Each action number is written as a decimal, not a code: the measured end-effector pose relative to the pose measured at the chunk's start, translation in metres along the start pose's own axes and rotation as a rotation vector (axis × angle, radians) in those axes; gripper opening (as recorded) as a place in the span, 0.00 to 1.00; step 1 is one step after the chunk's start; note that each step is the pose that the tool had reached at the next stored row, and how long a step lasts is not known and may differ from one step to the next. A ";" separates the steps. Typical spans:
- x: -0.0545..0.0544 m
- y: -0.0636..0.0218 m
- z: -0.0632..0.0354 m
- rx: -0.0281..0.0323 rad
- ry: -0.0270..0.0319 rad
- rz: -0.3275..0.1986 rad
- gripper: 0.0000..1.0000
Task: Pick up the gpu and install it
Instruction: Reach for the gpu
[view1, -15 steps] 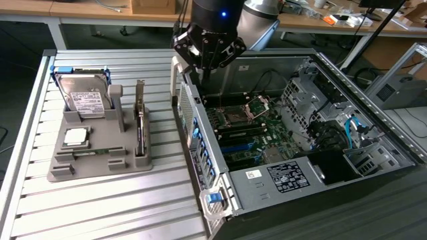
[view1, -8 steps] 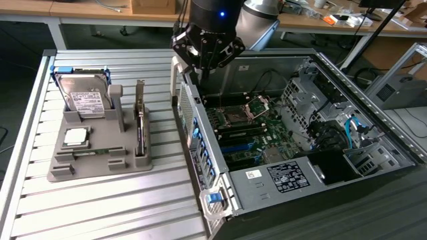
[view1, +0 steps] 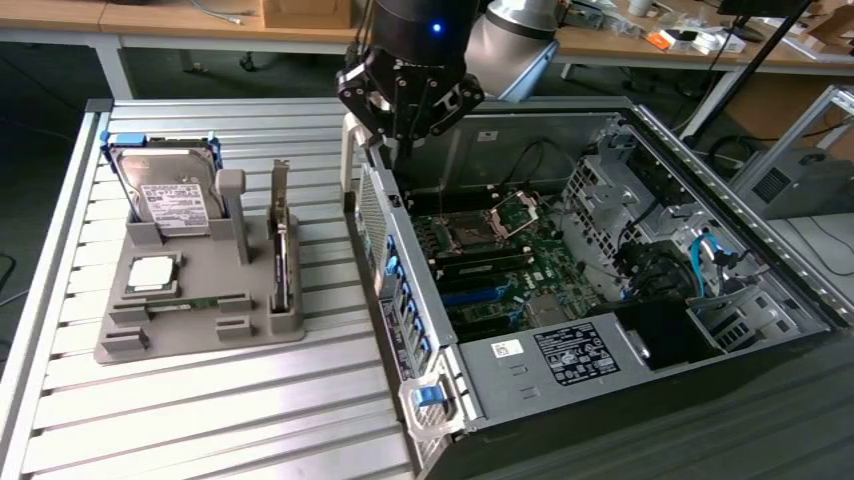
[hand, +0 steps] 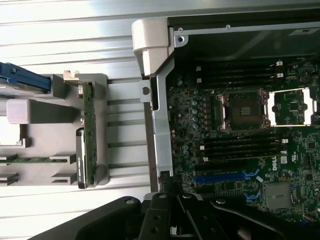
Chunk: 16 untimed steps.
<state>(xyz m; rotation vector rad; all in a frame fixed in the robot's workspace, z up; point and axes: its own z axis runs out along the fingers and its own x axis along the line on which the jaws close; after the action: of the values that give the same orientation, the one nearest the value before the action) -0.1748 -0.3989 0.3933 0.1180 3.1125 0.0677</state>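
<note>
The gpu (view1: 280, 255) stands on its long edge in a slot of the grey holder (view1: 200, 330), on the exterior view's left, with its silver bracket pointing up. In the wrist view the gpu (hand: 88, 135) shows as a thin green and dark strip in the holder (hand: 45, 125). My gripper (view1: 398, 140) hangs above the far end of the open computer case's left wall, to the right of the gpu and apart from it. Its dark fingers (hand: 159, 210) are drawn together, shut on nothing. The motherboard (hand: 235, 145) lies below it, with blue slots near the gripper.
The holder also carries a silver hard drive (view1: 171, 205) with a white label, a square CPU chip (view1: 151, 275) and a memory stick (view1: 187, 303). The CPU socket (hand: 244, 111) in the case stands open. The slatted metal table (view1: 200, 410) surrounds the holder.
</note>
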 end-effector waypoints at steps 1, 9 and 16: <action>0.000 0.0000 0.0000 0.0000 0.0000 0.000 0.11; 0.002 -0.0002 -0.0001 0.0000 0.0000 0.000 0.11; 0.005 -0.0004 -0.0002 0.0000 0.0000 0.000 0.11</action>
<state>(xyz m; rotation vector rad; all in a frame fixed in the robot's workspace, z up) -0.1800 -0.3989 0.3933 0.1180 3.1125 0.0677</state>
